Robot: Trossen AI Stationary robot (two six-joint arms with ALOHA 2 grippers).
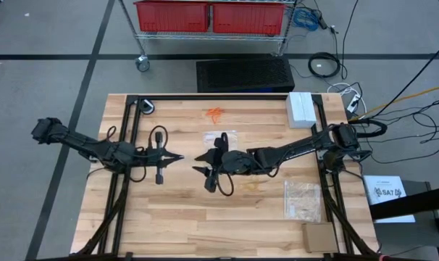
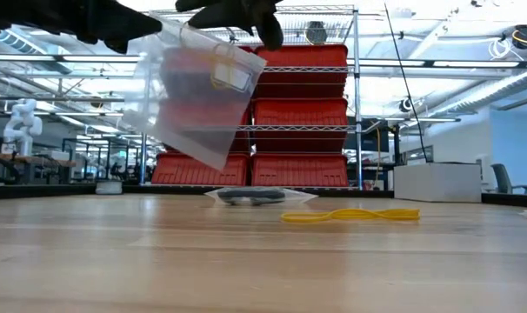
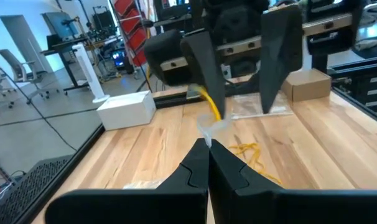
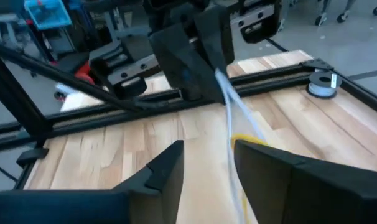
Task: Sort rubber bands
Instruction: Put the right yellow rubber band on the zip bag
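From high above, the wooden worktop (image 1: pixel 169 210) carries 2 dark arms that meet near its middle. The left end effector (image 1: pixel 177 157) is pinched shut on the edge of a clear bag (image 1: pixel 188 158) that is hard to see from here, and the right end effector (image 1: pixel 202 164) sits just beside it with its fingers apart. A small bunch of orange rubber bands (image 1: pixel 215 113) lies near the far edge, thin and tangled like little loops of string. Another clear bag holding black rubber bands (image 1: pixel 221 139) lies flat near the middle, close to the right arm. A few pale yellow rubber bands (image 1: pixel 253 184) lie loose just by the right arm. In the low view, the clear bag (image 2: pixel 187 96) hangs tilted in the air under the dark end effectors, with a yellow loop (image 2: pixel 222 69) showing through near its top. On the worktop behind it the flat bag with the dark bands (image 2: pixel 257 196) rests, and a thin yellow band (image 2: pixel 350 214) lies stretched out beside it. In the left wrist view, the left end effector (image 3: pixel 207 144) is closed tight on a clear bag corner (image 3: pixel 212 128), and yellow bands (image 3: pixel 246 151) lie loose on the wood. In the right wrist view, the right end effector (image 4: pixel 208 150) stands apart around the bag's thin edge (image 4: pixel 236 115), not pressing on it, with a yellow band (image 4: pixel 251 140) just there.
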